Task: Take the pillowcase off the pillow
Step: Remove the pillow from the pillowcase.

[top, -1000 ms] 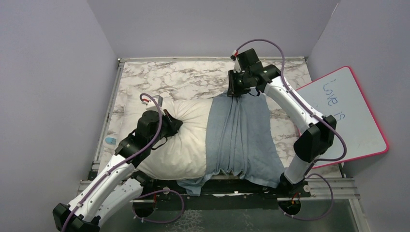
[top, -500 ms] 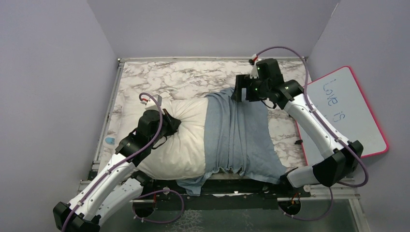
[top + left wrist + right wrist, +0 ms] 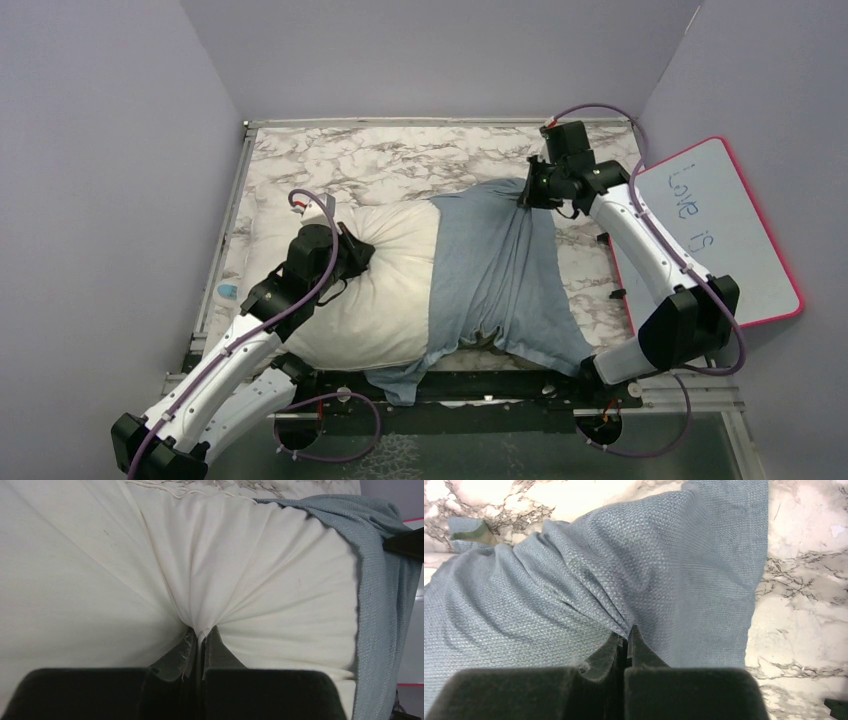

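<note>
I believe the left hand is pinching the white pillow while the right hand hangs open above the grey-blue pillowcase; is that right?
Not quite: the right hand is shut on a fold of the pillowcase, as the right wrist view shows. The left hand does pinch the pillow.

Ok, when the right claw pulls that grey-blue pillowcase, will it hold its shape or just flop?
Probably floppy: the pillowcase gathers into folds at the right claw. Its coarse weave looks grippy, so it may drag on the pillow rather than slide.
</note>
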`<state>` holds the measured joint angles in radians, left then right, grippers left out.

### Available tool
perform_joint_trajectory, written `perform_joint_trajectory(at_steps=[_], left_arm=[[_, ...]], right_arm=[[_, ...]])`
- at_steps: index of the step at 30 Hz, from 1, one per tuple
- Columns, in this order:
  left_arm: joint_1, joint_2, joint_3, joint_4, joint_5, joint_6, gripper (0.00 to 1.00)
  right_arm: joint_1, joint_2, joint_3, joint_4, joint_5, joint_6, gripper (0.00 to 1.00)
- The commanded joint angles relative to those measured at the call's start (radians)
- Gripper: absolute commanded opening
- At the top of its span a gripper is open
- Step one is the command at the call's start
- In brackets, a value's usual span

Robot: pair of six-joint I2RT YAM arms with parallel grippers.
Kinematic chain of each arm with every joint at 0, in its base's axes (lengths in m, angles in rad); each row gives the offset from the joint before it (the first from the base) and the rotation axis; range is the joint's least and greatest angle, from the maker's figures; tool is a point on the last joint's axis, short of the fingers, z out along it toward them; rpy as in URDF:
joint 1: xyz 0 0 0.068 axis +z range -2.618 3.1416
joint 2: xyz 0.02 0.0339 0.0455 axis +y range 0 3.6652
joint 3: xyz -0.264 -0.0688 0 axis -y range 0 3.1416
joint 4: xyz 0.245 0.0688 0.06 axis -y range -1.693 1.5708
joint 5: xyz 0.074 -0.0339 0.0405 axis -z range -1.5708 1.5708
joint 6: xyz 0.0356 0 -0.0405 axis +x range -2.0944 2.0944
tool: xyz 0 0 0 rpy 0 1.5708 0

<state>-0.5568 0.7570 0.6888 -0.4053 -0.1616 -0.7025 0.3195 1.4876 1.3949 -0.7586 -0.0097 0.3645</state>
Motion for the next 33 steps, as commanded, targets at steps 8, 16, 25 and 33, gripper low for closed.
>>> perform_joint_trajectory(at_steps=[8,16,25,33], left_arm=[[0.092,0.15,0.129,-0.094,-0.093,0.031,0.0],[0.284,0.32,0.28,-0.01,0.019,0.034,0.0],[0.335,0.467,0.377,0.067,0.086,0.008,0.0],[0.339,0.461,0.349,0.091,0.196,0.027,0.04]], right_arm=[[0.014,0.235,0.487,-0.084,-0.33,-0.139,0.18],[0.037,0.088,0.38,-0.12,-0.147,-0.107,0.82],[0.038,-0.424,-0.226,0.072,-0.573,0.158,0.89],[0.037,-0.558,-0.592,0.334,-0.679,0.457,0.92]])
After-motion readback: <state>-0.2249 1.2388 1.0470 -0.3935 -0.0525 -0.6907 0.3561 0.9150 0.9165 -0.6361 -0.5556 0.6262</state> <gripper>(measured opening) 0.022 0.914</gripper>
